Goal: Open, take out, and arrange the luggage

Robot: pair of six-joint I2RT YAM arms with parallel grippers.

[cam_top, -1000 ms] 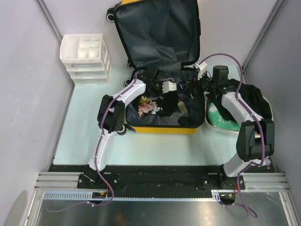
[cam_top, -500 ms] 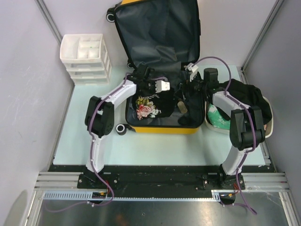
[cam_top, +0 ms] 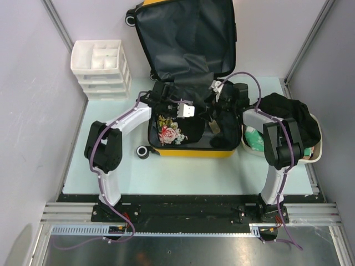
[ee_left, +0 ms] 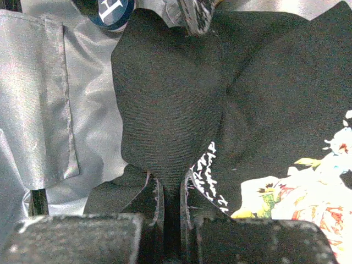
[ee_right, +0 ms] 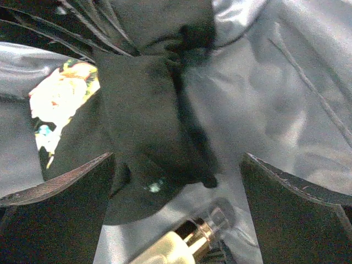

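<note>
- Both arms have shifted over the last second: the left elbow has swung out to the left and the right arm has folded in nearer its base, carrying both hands slightly left over the open case.
- Over that same second the left hand has gone from partly open to closed. Its fingers now pinch a fold of the black garment, close by a line of white lettering.
- That garment, with a bright floral print, lies in the left part of the case's base.
- The right hand has its jaws spread wide and holds nothing. It hangs over a black fold of cloth and the grey lining.
- A cream bottle with a gold collar lies on the lining, at the lower edge of the right wrist view.
- The luggage lies mid-desk, yellow shell down. Its lid stands up at the back, showing dark grey fabric, and one black wheel shows at the front left corner.
- A white drawer unit stands at the back left of the desk, apart from the case.
- A white tub sits just right of the luggage, with dark cloth heaped on it.
</note>
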